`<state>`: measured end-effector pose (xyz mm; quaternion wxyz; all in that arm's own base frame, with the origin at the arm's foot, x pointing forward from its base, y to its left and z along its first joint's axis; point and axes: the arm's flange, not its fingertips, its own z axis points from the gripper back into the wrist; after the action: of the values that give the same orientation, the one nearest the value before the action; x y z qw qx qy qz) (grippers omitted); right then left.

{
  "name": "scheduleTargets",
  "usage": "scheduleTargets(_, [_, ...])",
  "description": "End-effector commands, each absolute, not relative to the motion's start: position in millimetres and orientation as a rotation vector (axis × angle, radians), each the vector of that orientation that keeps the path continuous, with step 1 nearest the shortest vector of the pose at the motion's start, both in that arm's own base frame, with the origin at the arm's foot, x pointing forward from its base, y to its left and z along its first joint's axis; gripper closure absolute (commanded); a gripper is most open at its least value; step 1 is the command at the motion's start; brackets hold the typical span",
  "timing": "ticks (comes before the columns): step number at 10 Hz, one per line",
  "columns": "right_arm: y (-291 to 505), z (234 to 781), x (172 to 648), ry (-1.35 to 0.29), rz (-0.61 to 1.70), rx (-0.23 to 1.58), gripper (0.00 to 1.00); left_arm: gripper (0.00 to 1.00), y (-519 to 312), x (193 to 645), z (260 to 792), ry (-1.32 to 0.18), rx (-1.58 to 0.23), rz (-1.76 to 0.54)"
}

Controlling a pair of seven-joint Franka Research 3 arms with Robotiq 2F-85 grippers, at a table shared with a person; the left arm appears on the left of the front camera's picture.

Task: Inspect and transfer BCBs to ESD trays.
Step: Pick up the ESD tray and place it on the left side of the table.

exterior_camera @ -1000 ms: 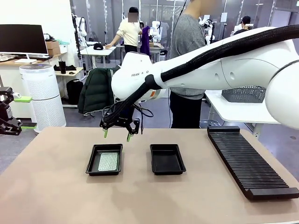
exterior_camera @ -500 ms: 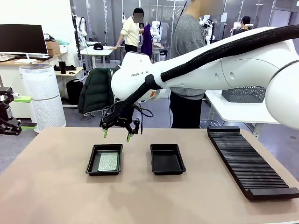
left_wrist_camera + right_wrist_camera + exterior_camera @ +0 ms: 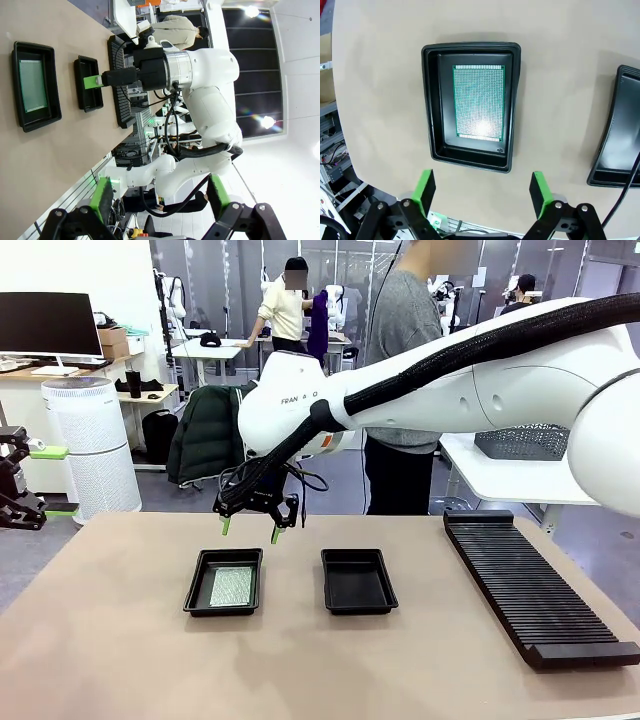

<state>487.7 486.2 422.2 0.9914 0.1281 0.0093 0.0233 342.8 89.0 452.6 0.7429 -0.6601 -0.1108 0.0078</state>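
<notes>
No shift since a second ago: right gripper [image 3: 250, 531] still hovers, spread and empty | circuit board [image 3: 231, 587] lies flat in left tray [image 3: 222, 554], just below gripper, slightly toward me | its long axis runs near-to-far, so fingers span its width | left gripper [image 3: 160, 197] spread, well apart.

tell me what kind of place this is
Probably a robotics lab or electronics workshop: a white robot arm over a black tray holding a green circuit board, a slotted rack, workbenches behind.

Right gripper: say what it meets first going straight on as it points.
Probably the BCB lying in the ESD tray beneath the open right gripper, or that tray's rim; depth is unclear.
</notes>
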Motion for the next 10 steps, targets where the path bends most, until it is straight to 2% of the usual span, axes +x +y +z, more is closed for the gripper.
scheduleTargets(1, [486.5,422.6,486.0,0.022,0.047,0.259,0.0,0.0,89.7,342.4,452.5,-0.246,-1.446,0.019])
scheduleTargets(4, [486.2,422.2,487.7,0.019,0.047,0.257,0.0,0.0,89.0,342.8,452.6,-0.243,-1.446,0.017])
scheduleTargets(10, [416.4,444.6,439.8,-0.08,-0.006,0.507,0.0,0.0,58.6,371.7,490.7,-0.174,-1.067,0.092])
